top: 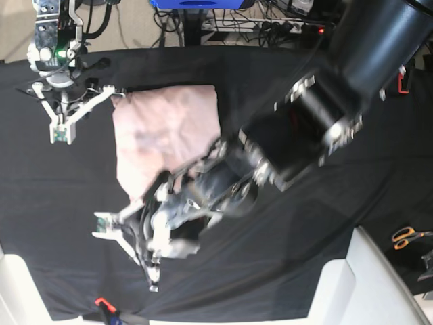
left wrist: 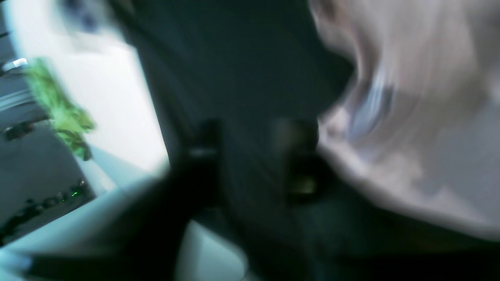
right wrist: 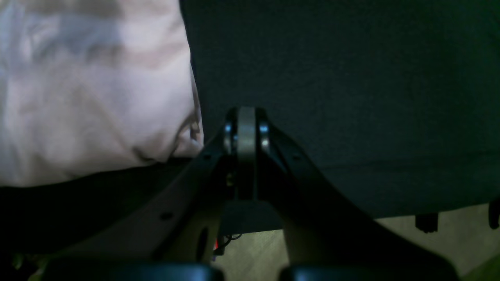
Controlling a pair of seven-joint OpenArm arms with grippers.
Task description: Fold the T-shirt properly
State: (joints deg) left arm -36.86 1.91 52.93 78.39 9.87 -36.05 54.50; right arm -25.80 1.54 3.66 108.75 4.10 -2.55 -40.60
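The left wrist view is heavily motion-smeared: the T-shirt [left wrist: 410, 109] streaks at right, and a bright white glare fills the upper left. The right wrist view is dim and soft, its lower part sunk in shadow around the right gripper [right wrist: 246, 132], with the black cloth [right wrist: 351, 78] underexposed. The base view is evenly lit from above and sharper, though the left arm [top: 223, 183] is blurred at centre.

I'm in a robotics lab. My bench is draped in a black table cloth [top: 284, 271]; past its far edge there's a cable tangle [top: 270, 13] and a power strip [top: 284, 26] on the floor. Orange-handled scissors [top: 406, 237] lie off the right edge.
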